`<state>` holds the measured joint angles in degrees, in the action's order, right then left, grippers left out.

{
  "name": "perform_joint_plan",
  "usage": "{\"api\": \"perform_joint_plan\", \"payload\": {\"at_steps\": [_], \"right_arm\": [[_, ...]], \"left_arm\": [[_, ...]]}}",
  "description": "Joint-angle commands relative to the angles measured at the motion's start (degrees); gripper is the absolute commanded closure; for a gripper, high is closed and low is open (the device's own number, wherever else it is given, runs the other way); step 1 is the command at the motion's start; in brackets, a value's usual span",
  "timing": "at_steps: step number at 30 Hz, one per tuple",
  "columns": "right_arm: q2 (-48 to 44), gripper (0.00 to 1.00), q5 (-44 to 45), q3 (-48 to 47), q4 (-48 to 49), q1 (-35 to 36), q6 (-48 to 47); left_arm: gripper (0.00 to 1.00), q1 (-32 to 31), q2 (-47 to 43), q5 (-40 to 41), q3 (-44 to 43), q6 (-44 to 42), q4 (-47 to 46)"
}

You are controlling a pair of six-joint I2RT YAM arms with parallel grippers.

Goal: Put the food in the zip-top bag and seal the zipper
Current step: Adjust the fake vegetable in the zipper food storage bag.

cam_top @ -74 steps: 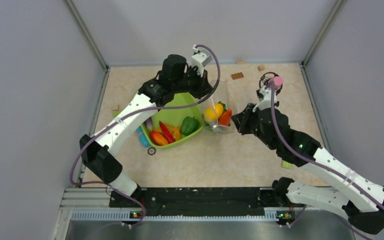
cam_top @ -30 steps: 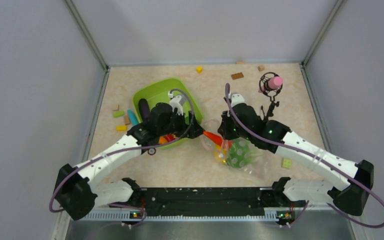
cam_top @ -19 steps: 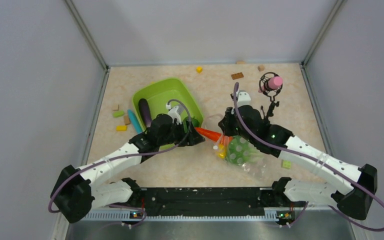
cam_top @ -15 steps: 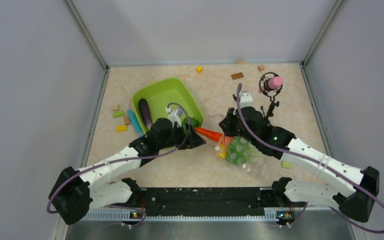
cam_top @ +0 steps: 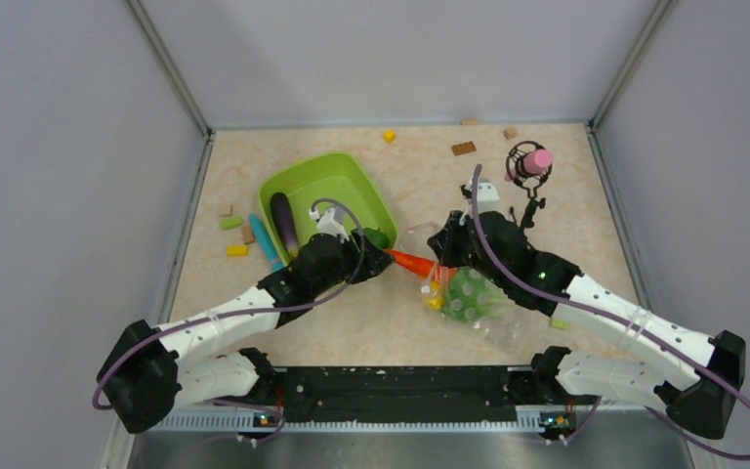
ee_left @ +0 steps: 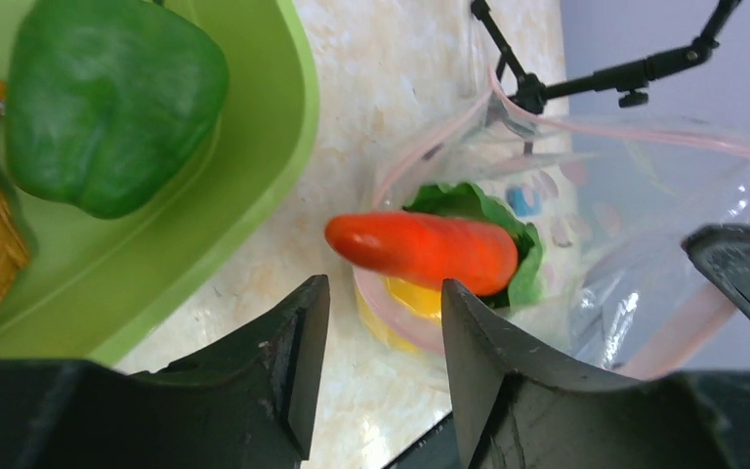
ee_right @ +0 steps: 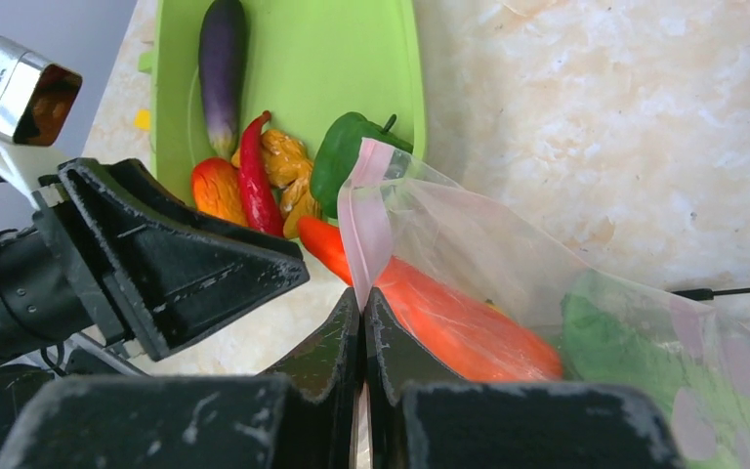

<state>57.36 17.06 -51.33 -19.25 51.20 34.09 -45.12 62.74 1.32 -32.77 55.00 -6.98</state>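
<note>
The zip-top bag [cam_top: 474, 301] lies crumpled on the table in front of the right arm, a pale green cabbage [cam_top: 465, 293] and a yellow lemon [ee_left: 415, 299] inside it. My right gripper [ee_right: 363, 295] is shut on the bag's pinkish zipper [ee_right: 365, 210] at the mouth. An orange carrot [ee_left: 420, 251] lies half inside the mouth, its tip sticking out. My left gripper [ee_left: 381, 288] sits just short of that tip, open, with nothing between its fingers. The eggplant [ee_right: 220, 49], red chilli [ee_right: 254, 176] and green pepper [ee_left: 107, 107] lie in the lime tray [cam_top: 324, 176].
A small black stand with a pink ball [cam_top: 529, 161] stands behind the right arm. Loose blocks [cam_top: 464, 148] lie along the back edge, several more [cam_top: 232, 223] sit left of the tray, and a green one [cam_top: 559, 320] lies by the right arm.
The left gripper has drawn back from the carrot toward the tray, its jaws narrowing. The carrot stays in the bag mouth. The right gripper keeps its hold on the zipper edge.
</note>
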Motion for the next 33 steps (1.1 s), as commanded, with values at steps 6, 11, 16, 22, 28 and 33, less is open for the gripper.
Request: {"api": "perform_joint_plan", "payload": {"at_steps": [6,11,16,22,28,33], "right_arm": [[0.1,1.0,0.2,0.8,4.6,-0.2,0.5],[-0.1,1.0,0.1,1.2,4.7,-0.2,0.5],[-0.9,1.0,-0.9,1.6,5.1,-0.2,-0.1],[-1.9,1.0,-1.0,2.0,5.3,-0.1,-0.4],[-1.5,1.0,-0.6,2.2,5.7,-0.2,0.7],[-1.1,1.0,-1.7,2.3,6.3,-0.2,1.2]], "left_arm": [[0.64,-0.2,6.7,1.8,-1.8,3.0,-10.4],[0.8,-0.2,9.1,0.3,-2.7,3.5,-12.3],[0.78,-0.2,10.4,1.7,-4.3,2.3,-10.9],[0.63,-0.2,8.5,6.3,-4.0,1.8,-9.2],[0.56,-0.2,9.5,9.5,-4.7,3.3,-9.0],[0.58,-0.2,11.7,7.7,-5.4,3.5,-11.8]]}}
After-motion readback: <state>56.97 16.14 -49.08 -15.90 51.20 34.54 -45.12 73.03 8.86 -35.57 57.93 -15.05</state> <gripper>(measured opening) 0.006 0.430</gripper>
